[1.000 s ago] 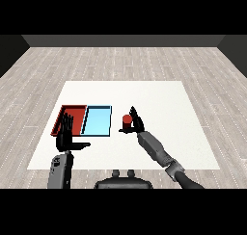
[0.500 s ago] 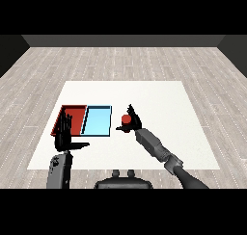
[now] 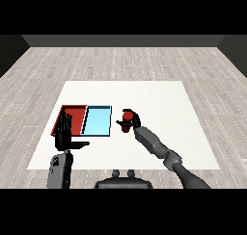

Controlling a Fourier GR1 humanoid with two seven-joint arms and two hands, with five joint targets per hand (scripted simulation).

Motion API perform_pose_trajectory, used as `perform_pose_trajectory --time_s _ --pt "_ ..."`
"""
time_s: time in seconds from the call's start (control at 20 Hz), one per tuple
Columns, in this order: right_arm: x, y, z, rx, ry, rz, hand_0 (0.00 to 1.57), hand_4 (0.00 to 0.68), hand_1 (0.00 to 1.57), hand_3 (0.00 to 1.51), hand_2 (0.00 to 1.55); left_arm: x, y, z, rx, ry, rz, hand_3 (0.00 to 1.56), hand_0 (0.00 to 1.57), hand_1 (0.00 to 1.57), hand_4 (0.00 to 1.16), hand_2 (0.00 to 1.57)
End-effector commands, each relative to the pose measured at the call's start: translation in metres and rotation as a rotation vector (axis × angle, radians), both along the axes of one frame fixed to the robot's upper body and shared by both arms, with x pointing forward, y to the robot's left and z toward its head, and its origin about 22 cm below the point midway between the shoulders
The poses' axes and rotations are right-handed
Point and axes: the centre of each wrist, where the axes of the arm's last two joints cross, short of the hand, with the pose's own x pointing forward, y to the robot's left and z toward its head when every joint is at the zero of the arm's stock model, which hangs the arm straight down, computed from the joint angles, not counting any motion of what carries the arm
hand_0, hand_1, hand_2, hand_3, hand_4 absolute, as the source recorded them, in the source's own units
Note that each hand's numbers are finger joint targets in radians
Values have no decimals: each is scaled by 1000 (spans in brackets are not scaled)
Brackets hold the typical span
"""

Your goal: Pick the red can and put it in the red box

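One red can (image 3: 127,116) now sits clenched in my right hand (image 3: 131,123), which has closed since a second ago. My left hand (image 3: 64,131) stays released, near the red tray (image 3: 73,111) on the left. I judge the carry comes next.

Even, diffuse light falls on the flat white table (image 3: 144,92), which is the brightest surface in view and shows no glare or hot spots. The grey wood-plank floor (image 3: 120,60) around it is dimmer and runs back to a dark far wall. Shadows are faint, and the two black hands read as flat dark shapes with little shading, with no bending at the edges.
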Motion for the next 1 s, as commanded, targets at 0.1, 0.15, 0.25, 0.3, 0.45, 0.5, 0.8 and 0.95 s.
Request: perform_pose_trajectory --time_s 0.1,0.15,0.25,0.3,0.45,0.5,0.8,0.95 --pt "-5 4 -4 -164 59 -72 1480 514 1480 1413 1459 -7 -5 -1 13 -9 5 0 0 0 0 0" --pt "5 -3 0 -184 67 -78 1480 531 1480 1412 1458 -1 -6 4 16 -3 -7 0 0 0 0 0" --pt "-6 0 -10 -219 78 -66 1480 534 1480 1412 1458 -3 -8 5 -2 17 7 0 0 0 0 0" --pt "-7 -3 -13 -223 89 -75 1489 518 1489 1418 1469 7 -8 -9 0 6 -2 0 0 0 0 0" --pt "-2 -3 -9 -228 95 -60 1526 527 1526 1416 1486 -9 -23 -10 4 6 2 0 0 0 0 0" --pt "-13 8 -9 -183 62 -70 1512 526 1512 1400 1471 9 -10 -3 5 5 3 0 0 0 0 0" --pt "5 13 12 -164 -66 -55 1491 558 1491 1390 1453 14 -23 -12 6 -10 -23 0 0 0 0 0" --pt "20 13 28 -146 -109 -53 1519 589 1519 1392 1449 4 -2 -8 -3 4 -20 0 0 0 0 0"
